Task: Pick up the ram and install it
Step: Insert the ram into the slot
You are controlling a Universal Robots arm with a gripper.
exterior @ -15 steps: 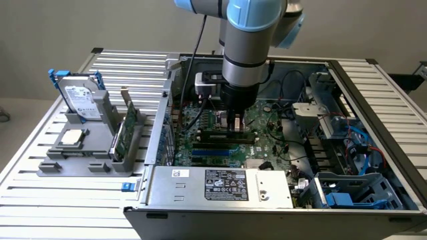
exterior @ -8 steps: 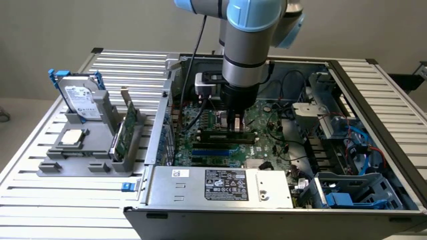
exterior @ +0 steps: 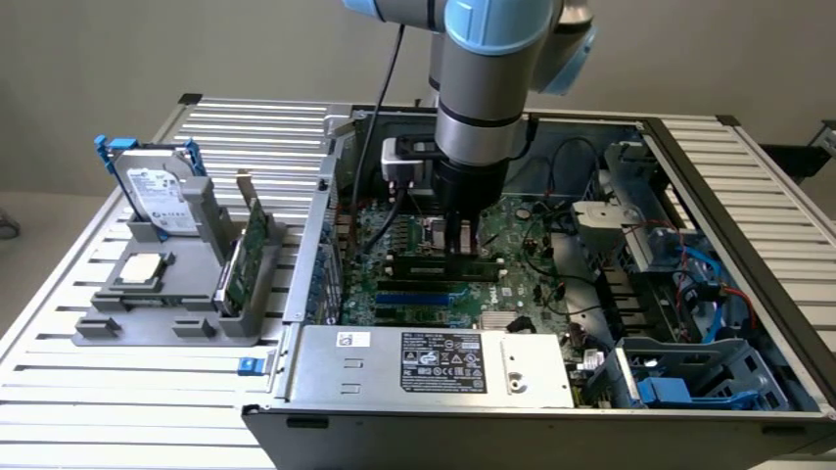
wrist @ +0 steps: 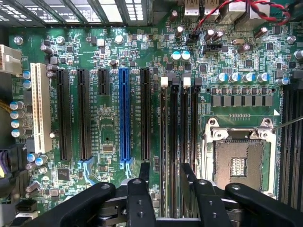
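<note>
My board view is evenly lit and sharp; my near linkage blurs, and daylight glares through slats at upper left.

The arm (exterior: 481, 88) hangs straight down, wrist vertical, over the motherboard (exterior: 451, 279), with the gripper (exterior: 453, 238) low above the board's middle. In the wrist view the gripper (wrist: 164, 177) has its two black fingers (wrist: 144, 171) standing apart, jaws spread, just above the motherboard (wrist: 109, 127).
</note>
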